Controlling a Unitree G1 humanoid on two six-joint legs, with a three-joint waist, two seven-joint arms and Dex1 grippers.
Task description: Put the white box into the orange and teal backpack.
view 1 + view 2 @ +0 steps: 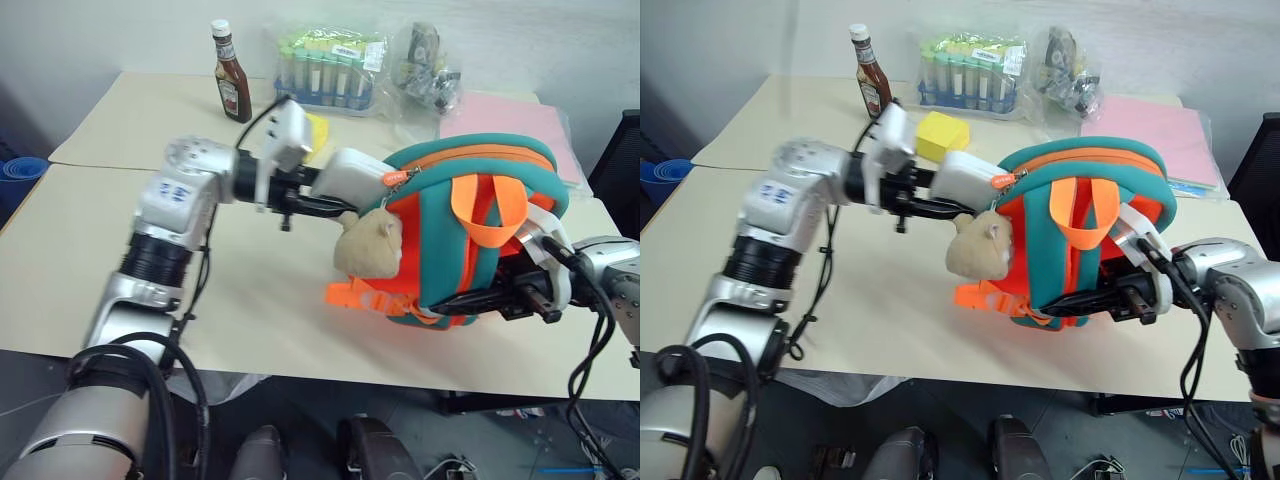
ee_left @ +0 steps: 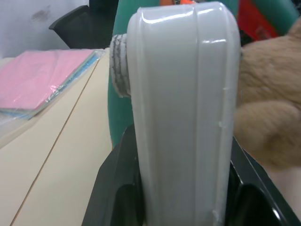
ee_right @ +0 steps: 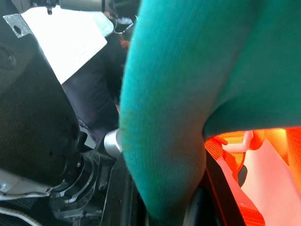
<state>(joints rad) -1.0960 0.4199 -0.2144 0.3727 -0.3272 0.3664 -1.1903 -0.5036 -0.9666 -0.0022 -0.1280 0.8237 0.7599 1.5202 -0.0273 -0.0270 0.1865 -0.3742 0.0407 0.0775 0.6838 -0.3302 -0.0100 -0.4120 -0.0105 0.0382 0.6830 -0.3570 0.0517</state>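
Low on the right of the head view, the right gripper point(image 1: 520, 295) clamps the teal fabric of the orange and teal backpack point(image 1: 500, 190), apparently propping it upright. At centre a tan plush toy point(image 1: 368, 243) hangs from it. Just above, the left gripper point(image 1: 325, 195) pinches the smooth, round-cornered white box point(image 1: 355, 175), its end at the bag's zipper. Farthest back, a ketchup bottle point(image 1: 231, 85) stands at upper left.

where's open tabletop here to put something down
Open: the near strip of the table in front of the backpack, and the left side before the ketchup bottle. Crowded: the back edge with the tube rack, plastic bags and pink folder.
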